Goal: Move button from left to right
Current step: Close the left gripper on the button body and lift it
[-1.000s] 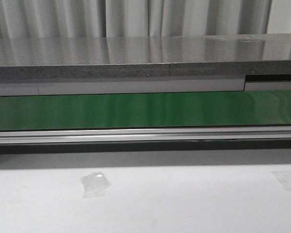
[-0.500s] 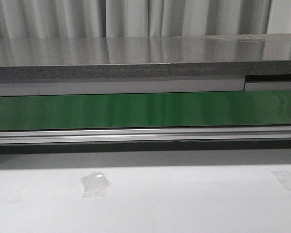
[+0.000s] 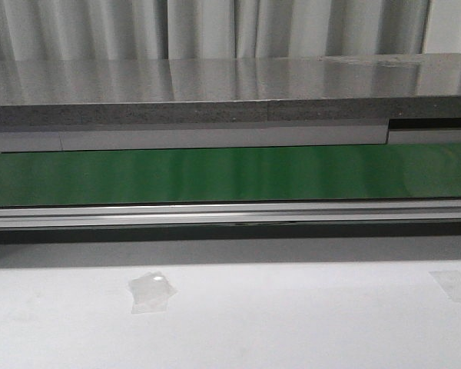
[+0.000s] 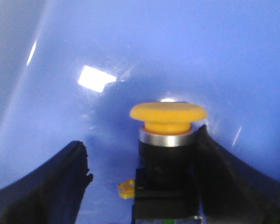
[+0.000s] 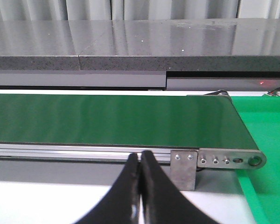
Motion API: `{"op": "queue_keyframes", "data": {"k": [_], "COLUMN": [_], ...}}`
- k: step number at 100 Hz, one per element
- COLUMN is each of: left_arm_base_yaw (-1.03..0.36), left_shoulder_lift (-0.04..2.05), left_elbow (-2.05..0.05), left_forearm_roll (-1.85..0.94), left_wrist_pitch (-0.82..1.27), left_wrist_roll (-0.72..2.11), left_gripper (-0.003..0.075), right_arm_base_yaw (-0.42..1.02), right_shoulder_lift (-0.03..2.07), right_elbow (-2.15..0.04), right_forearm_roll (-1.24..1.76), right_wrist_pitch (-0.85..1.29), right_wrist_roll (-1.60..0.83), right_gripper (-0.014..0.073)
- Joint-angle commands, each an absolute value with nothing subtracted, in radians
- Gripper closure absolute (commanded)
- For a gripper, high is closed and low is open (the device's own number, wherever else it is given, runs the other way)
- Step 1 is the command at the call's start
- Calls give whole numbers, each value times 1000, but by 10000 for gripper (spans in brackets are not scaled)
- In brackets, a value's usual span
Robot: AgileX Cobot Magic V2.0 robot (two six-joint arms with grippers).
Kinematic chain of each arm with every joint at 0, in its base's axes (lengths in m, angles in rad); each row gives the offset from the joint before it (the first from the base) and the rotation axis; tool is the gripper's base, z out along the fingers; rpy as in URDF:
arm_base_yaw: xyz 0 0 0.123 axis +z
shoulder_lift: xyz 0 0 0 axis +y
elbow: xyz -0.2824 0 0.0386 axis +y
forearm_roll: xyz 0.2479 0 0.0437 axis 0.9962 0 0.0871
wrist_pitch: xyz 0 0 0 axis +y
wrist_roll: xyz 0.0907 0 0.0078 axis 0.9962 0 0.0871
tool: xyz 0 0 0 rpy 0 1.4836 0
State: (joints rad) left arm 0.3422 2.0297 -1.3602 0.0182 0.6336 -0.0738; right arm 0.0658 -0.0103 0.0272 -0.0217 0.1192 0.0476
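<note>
Left hand (image 4: 142, 186) is spread wide inside a blue container (image 4: 186, 51), its 2 fingers flanking the button (image 4: 168, 140), one finger touching the black body. Right hand (image 5: 140, 186) is pressed together, empty, facing the green conveyor belt (image 5: 112, 119).

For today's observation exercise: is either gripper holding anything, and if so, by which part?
Nothing is clearly held. The open left gripper straddles the button; one finger is at its black body. The right gripper is shut and empty.

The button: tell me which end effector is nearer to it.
Left. The left end effector has its open fingers on either side of the button. The right end effector is shut near the conveyor belt, no button in its view.
</note>
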Motion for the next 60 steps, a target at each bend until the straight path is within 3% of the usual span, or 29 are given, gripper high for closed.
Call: {"op": "queue_keyframes", "data": {"k": [1, 15, 27, 60], "left_arm_base_yaw": [346, 346, 346, 346], "left_shoulder_lift": [1981, 1981, 1981, 1972], "left_elbow": [-1384, -1384, -1384, -1384], "left_forearm_roll": [7, 0, -17, -21], "left_wrist_pitch": [612, 616, 616, 627], "left_wrist_roll": [-78, -66, -46, -45], "left_gripper": [388, 522, 588, 598], "right_arm_base_yaw": [65, 65, 65, 65], "right_shoulder_lift": [-29, -29, -29, -29], "right_elbow": [13, 13, 13, 13], "right_forearm_roll": [-26, -26, -26, -26], "right_wrist_pitch": [35, 35, 35, 35], "right_wrist_roll": [45, 45, 45, 45], "right_gripper": [662, 662, 662, 662]}}
